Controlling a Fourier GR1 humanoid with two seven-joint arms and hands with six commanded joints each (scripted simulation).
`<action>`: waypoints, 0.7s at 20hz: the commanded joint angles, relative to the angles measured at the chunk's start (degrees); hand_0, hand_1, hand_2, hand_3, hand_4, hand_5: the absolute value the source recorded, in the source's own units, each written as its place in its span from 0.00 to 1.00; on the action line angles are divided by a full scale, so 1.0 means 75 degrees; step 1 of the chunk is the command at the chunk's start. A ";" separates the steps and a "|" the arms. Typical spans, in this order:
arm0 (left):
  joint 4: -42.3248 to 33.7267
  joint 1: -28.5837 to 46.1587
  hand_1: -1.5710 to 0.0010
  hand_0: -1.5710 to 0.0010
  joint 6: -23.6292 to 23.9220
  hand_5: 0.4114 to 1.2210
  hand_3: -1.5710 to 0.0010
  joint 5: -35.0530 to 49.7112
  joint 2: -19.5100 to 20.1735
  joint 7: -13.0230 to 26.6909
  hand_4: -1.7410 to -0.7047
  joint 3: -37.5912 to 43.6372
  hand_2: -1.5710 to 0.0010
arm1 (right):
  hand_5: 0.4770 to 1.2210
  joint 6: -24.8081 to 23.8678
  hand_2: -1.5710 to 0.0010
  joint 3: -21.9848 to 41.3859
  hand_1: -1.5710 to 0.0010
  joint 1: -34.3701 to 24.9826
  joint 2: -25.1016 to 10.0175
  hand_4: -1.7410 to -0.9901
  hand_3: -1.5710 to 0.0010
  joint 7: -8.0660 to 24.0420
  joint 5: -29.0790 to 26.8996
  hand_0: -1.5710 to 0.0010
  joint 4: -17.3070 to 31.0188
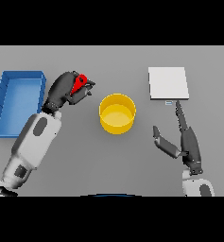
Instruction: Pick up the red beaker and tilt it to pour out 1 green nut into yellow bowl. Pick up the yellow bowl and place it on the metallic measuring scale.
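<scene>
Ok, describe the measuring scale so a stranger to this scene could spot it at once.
Start at the yellow bowl in the middle of the grey table, then look toward the robot's right and a little farther back. The measuring scale is the flat, pale square slab there, just beyond the right hand. It alone is pale and lies flat, unlike the walled blue tray.

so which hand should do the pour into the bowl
Left. The left hand is already curled round the red beaker, just left of the yellow bowl; the right hand is open and empty.
</scene>
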 commanded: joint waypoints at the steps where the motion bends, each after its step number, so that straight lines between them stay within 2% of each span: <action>1: 0.0045 -0.0165 0.00 0.00 0.0017 0.88 0.00 -0.0318 0.0113 0.0251 0.00 -0.0200 0.00 | 0.28 0.0033 1.00 0.0005 1.00 -0.0015 0.0016 0.65 1.00 0.0039 -0.0036 1.00 0.0030; 5: 0.0203 -0.0732 0.00 0.00 -0.0191 0.88 0.00 -0.1680 0.0427 0.0797 0.00 -0.1412 0.00 | 0.29 0.0070 1.00 0.0059 1.00 0.0134 0.0037 0.65 1.00 0.0007 -0.0029 1.00 -0.0039; 7: 0.0380 -0.1075 0.00 0.00 -0.0391 0.93 0.00 -0.2176 0.0618 0.0940 0.00 -0.1844 0.00 | 0.30 0.0039 1.00 0.0060 1.00 0.0085 0.0074 0.63 1.00 0.0015 -0.0021 1.00 -0.0044; 10: 0.0517 -0.1455 0.00 0.00 -0.0656 0.96 0.00 -0.2690 0.0903 0.0890 0.00 -0.2341 0.00 | 0.31 0.0075 1.00 0.0103 1.00 0.0266 0.0085 0.62 1.00 -0.0094 -0.0046 1.00 -0.0130; 11: 0.0532 -0.1586 0.00 0.00 -0.0758 0.97 0.00 -0.2832 0.0921 0.0876 0.05 -0.2508 0.00 | 0.31 0.0024 1.00 0.0154 1.00 0.0285 0.0132 0.61 1.00 -0.0095 0.0039 1.00 -0.0146; 12: 0.0454 -0.1718 0.00 0.00 -0.1000 0.98 0.00 -0.2949 0.1024 0.0784 0.09 -0.2696 0.00 | 0.31 0.0026 1.00 0.0120 1.00 0.0200 0.0154 0.61 1.00 0.0005 -0.0006 1.00 -0.0101; 13: 0.0519 -0.1897 0.00 0.00 -0.1137 0.98 0.00 -0.3129 0.1004 0.0822 0.07 -0.2904 0.00 | 0.30 0.0024 1.00 0.0054 1.00 0.0043 0.0165 0.61 1.00 0.0092 -0.0074 1.00 0.0009; 14: 0.0631 -0.2118 0.00 0.00 -0.1412 0.98 0.06 -0.3274 0.1047 0.0802 0.06 -0.3107 0.00 | 0.30 0.0053 1.00 0.0006 1.00 0.0062 0.0175 0.61 1.00 -0.0066 -0.0189 1.00 0.0084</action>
